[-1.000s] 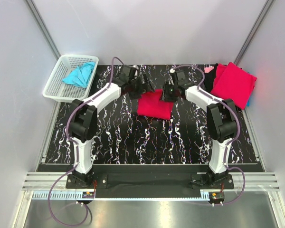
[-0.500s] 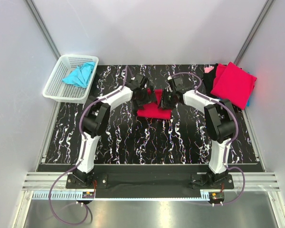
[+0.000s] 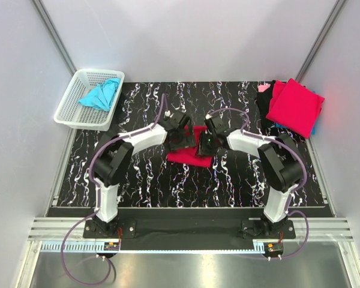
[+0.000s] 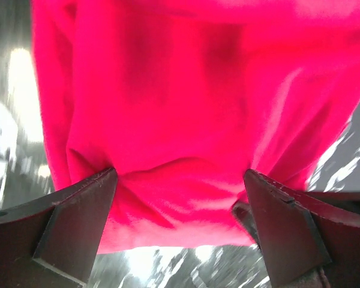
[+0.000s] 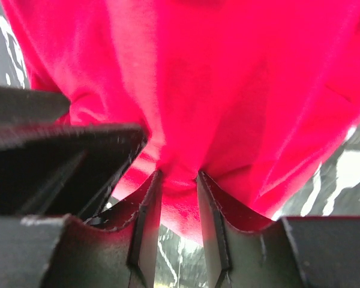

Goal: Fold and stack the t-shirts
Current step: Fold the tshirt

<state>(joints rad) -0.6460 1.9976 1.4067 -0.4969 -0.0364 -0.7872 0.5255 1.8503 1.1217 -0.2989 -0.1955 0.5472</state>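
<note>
A folded crimson t-shirt [image 3: 188,155] lay at the middle of the black marbled table [image 3: 168,180], and both arms reached in over it from either side. The left gripper [image 3: 183,139] sat at the shirt's left edge with its jaws spread wide. In the left wrist view its two fingers [image 4: 78,222] stood far apart, each tip pressed against the cloth, which bunched into soft creases between them without being clamped. The right gripper [image 3: 205,144] sat at the shirt's right edge. Its fingers [image 5: 145,210] had drawn close together over the red cloth, with a slim gap still open between them. A dark, blurred shape filled the left of the right wrist view, too unclear to name. At the far left corner stood a white lattice basket [image 3: 69,114], partly off the table, with a crumpled turquoise t-shirt [image 3: 101,94] lying inside it. At the far right corner, well apart from the arms, a second crimson t-shirt [image 3: 295,106] lay folded on top of a small pile, with a sliver of turquoise cloth [image 3: 314,129] showing beneath its near edge.
</note>
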